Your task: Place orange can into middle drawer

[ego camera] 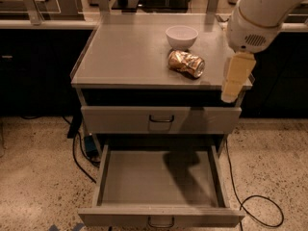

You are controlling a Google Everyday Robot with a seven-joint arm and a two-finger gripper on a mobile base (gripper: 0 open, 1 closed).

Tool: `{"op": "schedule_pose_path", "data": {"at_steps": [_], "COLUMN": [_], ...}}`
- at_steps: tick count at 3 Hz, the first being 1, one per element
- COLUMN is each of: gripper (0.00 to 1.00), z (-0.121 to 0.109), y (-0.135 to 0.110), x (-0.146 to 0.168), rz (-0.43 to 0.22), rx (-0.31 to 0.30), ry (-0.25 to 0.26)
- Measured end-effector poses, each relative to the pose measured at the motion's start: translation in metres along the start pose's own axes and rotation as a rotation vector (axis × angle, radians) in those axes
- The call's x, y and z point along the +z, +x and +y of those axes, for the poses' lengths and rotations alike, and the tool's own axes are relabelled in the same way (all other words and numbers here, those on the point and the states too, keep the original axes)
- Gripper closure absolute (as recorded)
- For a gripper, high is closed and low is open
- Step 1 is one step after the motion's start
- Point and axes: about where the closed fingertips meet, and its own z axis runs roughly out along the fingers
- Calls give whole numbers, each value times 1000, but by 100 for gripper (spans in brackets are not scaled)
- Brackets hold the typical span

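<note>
The orange can point(186, 64) lies on its side on the grey cabinet top, just in front of the white bowl point(181, 36). My gripper point(229, 95) hangs from the white arm at the cabinet's right front corner. It points down, to the right of the can and apart from it, and holds nothing that shows. The middle drawer point(159, 179) is pulled out wide below, with its grey floor bare and the arm's shadow on it. Its handle point(160, 222) is at the bottom edge of the view.
A second grey drawer point(161, 119) sits closed above the open one. The cabinet top point(125, 57) has low rims. Black cables point(250, 201) trail on the speckled floor on both sides. Dark counters stand left and right.
</note>
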Motion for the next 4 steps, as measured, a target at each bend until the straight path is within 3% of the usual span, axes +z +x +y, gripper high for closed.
{"op": "schedule_pose_path", "data": {"at_steps": [1,2,3,4], "gripper": [0,0,0,0], "z": [-49,-63,-95,-113], "y": [-5,-10,-43,-49], "x": [20,30,61,63], "rz": [61,70,-21,-55], "rx": [21,17,27,40], "ry": [-22,-39,-44,-18]}}
